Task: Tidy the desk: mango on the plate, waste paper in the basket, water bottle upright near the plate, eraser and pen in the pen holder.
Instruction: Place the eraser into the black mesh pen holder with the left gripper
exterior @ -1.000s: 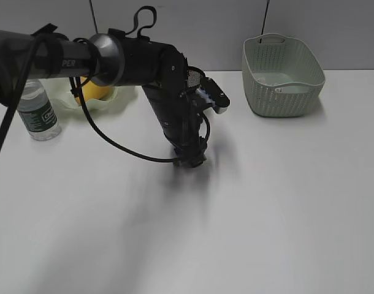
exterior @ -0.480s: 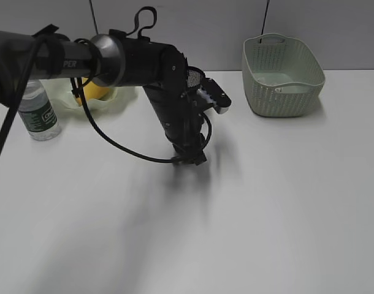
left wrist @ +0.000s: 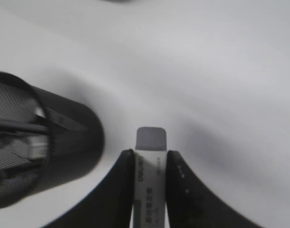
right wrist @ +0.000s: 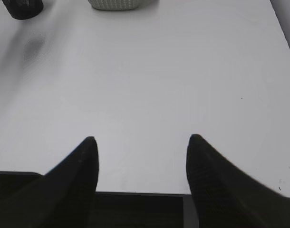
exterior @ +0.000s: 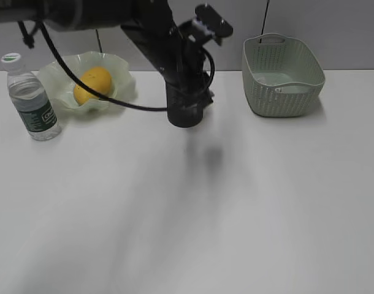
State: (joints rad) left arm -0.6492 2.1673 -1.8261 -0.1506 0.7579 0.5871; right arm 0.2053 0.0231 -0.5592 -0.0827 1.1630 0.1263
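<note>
My left gripper (left wrist: 150,154) is shut on the eraser (left wrist: 150,142), a white-sleeved block with a grey end. It holds the eraser in the air just right of the black mesh pen holder (left wrist: 64,137), which has a pen (left wrist: 16,126) inside. In the exterior view the left gripper (exterior: 190,92) hangs just over the pen holder (exterior: 184,117). The mango (exterior: 92,84) lies on the wavy green plate (exterior: 122,76). The water bottle (exterior: 34,101) stands upright left of the plate. The basket (exterior: 282,76) holds a bit of white paper (exterior: 285,89). My right gripper (right wrist: 141,138) is open and empty over the desk (right wrist: 159,85).
The right wrist view shows the pen holder (right wrist: 24,7) at its top left, the basket (right wrist: 116,4) at its top edge, and the desk's right edge (right wrist: 283,28).
My left arm has risen from the desk and moved back toward the pen holder with the eraser in its jaws. The plate and mango are now uncovered.
</note>
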